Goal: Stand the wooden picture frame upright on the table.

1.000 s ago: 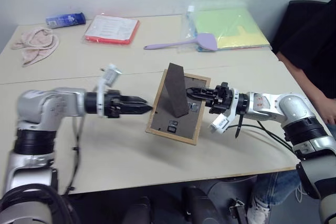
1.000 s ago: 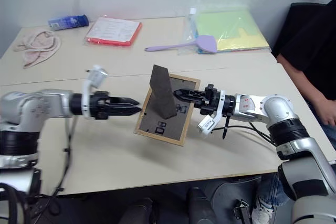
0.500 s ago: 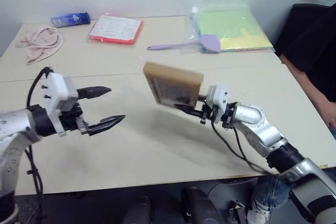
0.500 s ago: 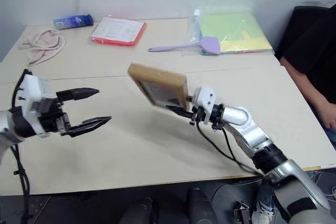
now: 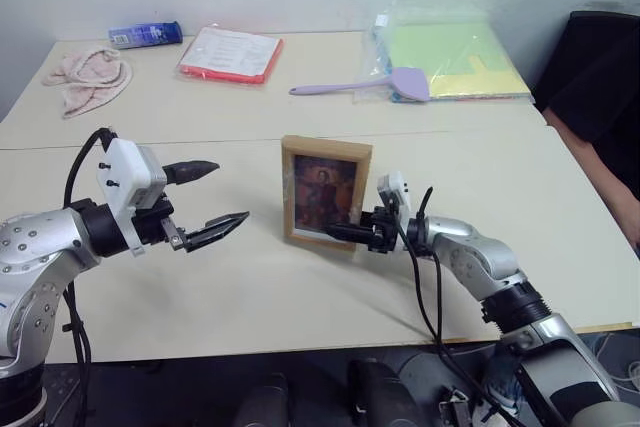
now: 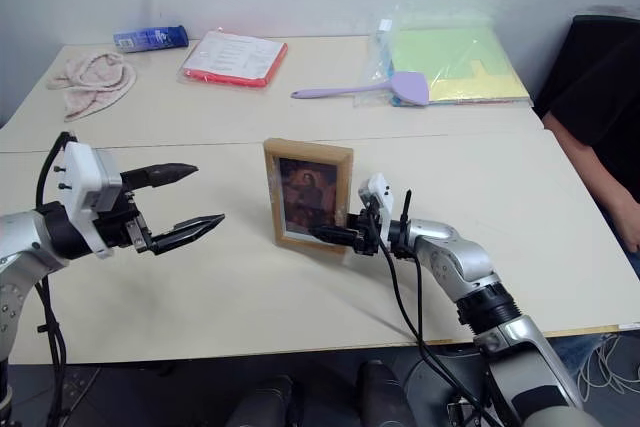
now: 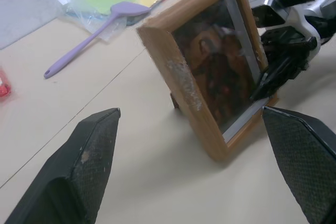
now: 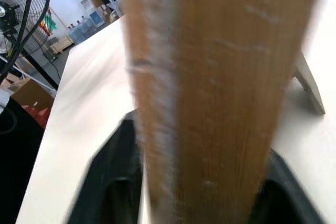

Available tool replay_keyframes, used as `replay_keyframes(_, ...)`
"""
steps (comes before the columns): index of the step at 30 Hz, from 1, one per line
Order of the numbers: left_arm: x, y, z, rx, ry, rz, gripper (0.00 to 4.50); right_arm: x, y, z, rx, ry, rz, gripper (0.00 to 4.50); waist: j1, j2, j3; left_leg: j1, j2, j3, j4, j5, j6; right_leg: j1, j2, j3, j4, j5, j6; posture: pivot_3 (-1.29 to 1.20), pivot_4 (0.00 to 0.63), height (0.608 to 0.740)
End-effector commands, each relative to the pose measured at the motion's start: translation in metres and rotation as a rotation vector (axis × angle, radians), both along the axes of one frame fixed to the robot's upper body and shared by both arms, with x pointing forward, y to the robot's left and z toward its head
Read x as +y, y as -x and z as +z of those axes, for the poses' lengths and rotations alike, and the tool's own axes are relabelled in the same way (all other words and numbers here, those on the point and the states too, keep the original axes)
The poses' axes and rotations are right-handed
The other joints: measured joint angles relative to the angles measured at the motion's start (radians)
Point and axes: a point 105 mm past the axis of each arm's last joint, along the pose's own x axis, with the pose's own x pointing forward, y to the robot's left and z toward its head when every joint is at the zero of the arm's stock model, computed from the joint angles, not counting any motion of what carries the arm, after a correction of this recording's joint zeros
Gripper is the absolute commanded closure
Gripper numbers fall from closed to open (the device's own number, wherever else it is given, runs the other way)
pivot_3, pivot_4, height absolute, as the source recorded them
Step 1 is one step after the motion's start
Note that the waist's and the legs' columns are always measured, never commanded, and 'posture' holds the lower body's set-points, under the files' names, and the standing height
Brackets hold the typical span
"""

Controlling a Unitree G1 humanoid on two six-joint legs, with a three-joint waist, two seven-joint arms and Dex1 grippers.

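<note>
The wooden picture frame [image 5: 326, 191] is held upright by the right gripper above the table [image 5: 250, 277], near the middle of the front section, just below the seam. Its portrait side faces the head camera. In the left wrist view the frame [image 7: 212, 85] leans back slightly, and part of its stand flap shows behind it.

The right gripper [image 5: 345, 234] is at the 4 o'clock corner of the frame. Its fingers straddle the lower right edge of the frame: one dark finger [image 5: 338, 232] lies across the front of the frame at the bottom right corner. In the right wrist view the wooden edge [image 8: 220, 93] sits between the two fingers.

The left gripper [image 5: 215, 199] is at the 9 o'clock side of the frame, well apart from it. Its fingers are spread wide and hold nothing; they point toward the frame.

At the far side of the table, from 10 o'clock to 1 o'clock, lie a pink cloth [image 5: 88, 75], a blue packet [image 5: 146, 34], a red-edged packet [image 5: 230, 53], a purple spatula [image 5: 365, 85] and a clear bag of coloured sheets [image 5: 455, 55].
</note>
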Motion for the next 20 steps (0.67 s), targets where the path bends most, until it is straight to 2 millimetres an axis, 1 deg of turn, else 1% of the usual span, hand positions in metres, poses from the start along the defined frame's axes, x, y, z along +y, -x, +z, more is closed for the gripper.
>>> replay_keyframes(1,0.003,-0.003,0.007,-0.035,-0.018,0.002,0.0,-0.004,0.007,0.013,-0.075,-0.021,0.037,1.29,0.0,0.0,0.0,0.0,0.0,0.0,0.0,0.0,0.0,0.0,0.0,0.0,0.001,0.0,0.0,0.0,0.15,0.74)
replay_keyframes(3,0.005,-0.006,0.007,-0.035,-0.02,0.003,0.0,-0.01,0.01,0.014,-0.102,0.005,0.045,0.59,-0.001,0.0,0.0,0.0,0.0,0.0,0.0,0.0,0.0,0.0,0.0,0.0,0.001,0.0,0.0,0.0,0.15,0.74)
replay_keyframes(5,0.006,-0.009,0.008,-0.035,-0.023,0.003,0.0,-0.017,0.013,0.013,-0.127,0.051,0.05,0.04,0.0,0.0,0.0,0.0,0.0,0.0,0.0,0.0,0.0,0.0,0.0,0.0,0.0,0.0,0.0,0.0,0.15,0.74)
replay_keyframes(8,0.007,-0.011,0.007,-0.032,-0.025,-0.003,0.0,-0.036,0.017,0.015,-0.134,0.128,0.047,0.04,0.0,0.0,0.0,0.0,0.0,0.001,0.0,0.0,0.0,0.0,0.0,0.0,0.0,0.0,0.0,0.0,0.15,0.74)
replay_keyframes(10,0.006,-0.011,0.005,-0.02,-0.031,-0.017,0.0,-0.053,0.02,0.022,-0.146,0.186,0.041,0.04,0.002,0.0,0.0,0.0,0.0,0.001,0.0,0.0,0.0,0.0,0.0,0.0,-0.001,0.0,0.0,0.0,0.15,0.74)
replay_keyframes(11,0.006,-0.01,0.004,-0.015,-0.035,-0.027,0.0,-0.064,0.022,0.029,-0.135,0.201,0.038,0.04,0.002,0.0,0.0,0.0,-0.001,0.001,0.0,0.0,0.0,0.0,0.0,0.0,-0.001,0.0,0.0,0.0,0.15,0.74)
replay_keyframes(12,0.006,-0.009,0.004,-0.009,-0.036,-0.037,0.0,-0.08,0.025,0.042,-0.134,0.213,0.037,0.04,0.003,0.001,0.0,0.0,0.0,0.001,0.0,0.0,0.0,0.0,0.0,0.0,-0.001,0.0,0.0,0.0,0.15,0.74)
replay_keyframes(14,0.009,-0.007,0.004,0.008,-0.05,-0.054,0.0,-0.115,0.033,0.076,-0.127,0.226,0.03,0.04,0.007,0.002,0.002,0.0,-0.001,0.001,0.0,-0.001,0.0,0.0,-0.001,0.001,-0.002,0.0,0.0,0.0,0.15,0.74)
replay_keyframes(15,0.011,-0.006,0.005,0.008,-0.057,-0.063,0.0,-0.127,0.037,0.091,-0.12,0.222,0.031,0.04,0.011,0.004,0.002,-0.001,-0.001,0.001,0.0,-0.001,0.001,0.0,-0.001,0.001,-0.002,0.0,0.0,0.0,0.15,0.74)
replay_keyframes(16,0.013,-0.006,0.005,0.006,-0.062,-0.068,0.0,-0.133,0.04,0.099,-0.112,0.217,0.033,0.04,0.013,0.004,0.002,-0.001,-0.001,0.002,0.0,-0.001,0.001,-0.001,-0.001,0.001,-0.003,0.0,0.0,0.0,0.15,0.74)
replay_keyframes(17,0.014,-0.006,0.006,0.005,-0.058,-0.069,0.0,-0.136,0.044,0.102,-0.108,0.218,0.041,0.04,0.014,0.004,0.002,0.0,0.0,0.002,0.0,-0.001,0.001,0.0,-0.001,0.001,-0.003,0.0,0.0,0.0,0.15,0.74)
replay_keyframes(20,0.015,-0.006,0.007,-0.006,-0.058,-0.077,0.0,-0.137,0.047,0.099,-0.112,0.237,0.053,0.04,0.006,0.002,0.001,0.005,0.003,0.001,-0.002,-0.002,0.001,0.005,0.002,0.0,-0.004,0.0,-0.001,0.0,0.15,0.74)
